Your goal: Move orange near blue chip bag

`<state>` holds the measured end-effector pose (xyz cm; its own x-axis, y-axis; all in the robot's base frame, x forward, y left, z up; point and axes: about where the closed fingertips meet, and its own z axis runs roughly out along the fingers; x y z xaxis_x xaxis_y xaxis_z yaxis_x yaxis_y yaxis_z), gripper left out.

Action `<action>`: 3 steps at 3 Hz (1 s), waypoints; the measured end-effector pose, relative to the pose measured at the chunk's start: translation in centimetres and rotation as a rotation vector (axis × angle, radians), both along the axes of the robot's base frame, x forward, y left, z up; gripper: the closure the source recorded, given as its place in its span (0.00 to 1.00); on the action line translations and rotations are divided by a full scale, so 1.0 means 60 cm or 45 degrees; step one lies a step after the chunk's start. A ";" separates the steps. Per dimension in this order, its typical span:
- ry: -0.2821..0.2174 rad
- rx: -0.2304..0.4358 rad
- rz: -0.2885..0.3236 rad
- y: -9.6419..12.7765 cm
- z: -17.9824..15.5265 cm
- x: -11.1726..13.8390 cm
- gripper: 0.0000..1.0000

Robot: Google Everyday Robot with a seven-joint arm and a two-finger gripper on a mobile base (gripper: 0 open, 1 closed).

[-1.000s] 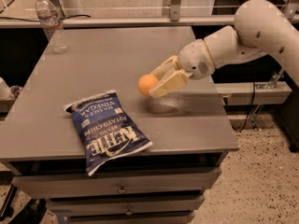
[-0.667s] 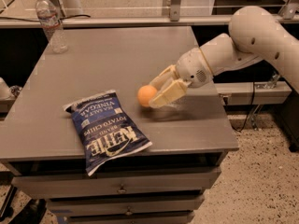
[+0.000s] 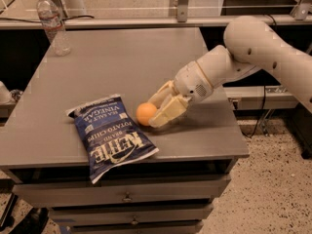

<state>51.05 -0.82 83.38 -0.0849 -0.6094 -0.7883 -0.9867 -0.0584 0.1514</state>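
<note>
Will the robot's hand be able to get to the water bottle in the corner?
Probably yes, but not right away. The gripper sits low near the table's front, opening by the orange. The water bottle stands at the far back corner, and nothing stands between them.

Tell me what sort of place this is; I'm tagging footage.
Likely a lab or workshop: grey metal drawer cabinet, speckled floor, robot arm whose gripper is by the orange beside the Kettle chip bag.

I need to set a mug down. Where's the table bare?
Bare: middle and back of the table, between the water bottle and the arm. Crowded: the front, where the gripper is by the orange beside the blue chip bag.
</note>
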 end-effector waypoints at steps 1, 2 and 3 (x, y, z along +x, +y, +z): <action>0.003 -0.017 0.023 0.008 -0.002 -0.011 0.61; 0.000 -0.023 0.036 0.013 -0.001 -0.017 0.38; -0.005 -0.025 0.046 0.015 0.002 -0.021 0.14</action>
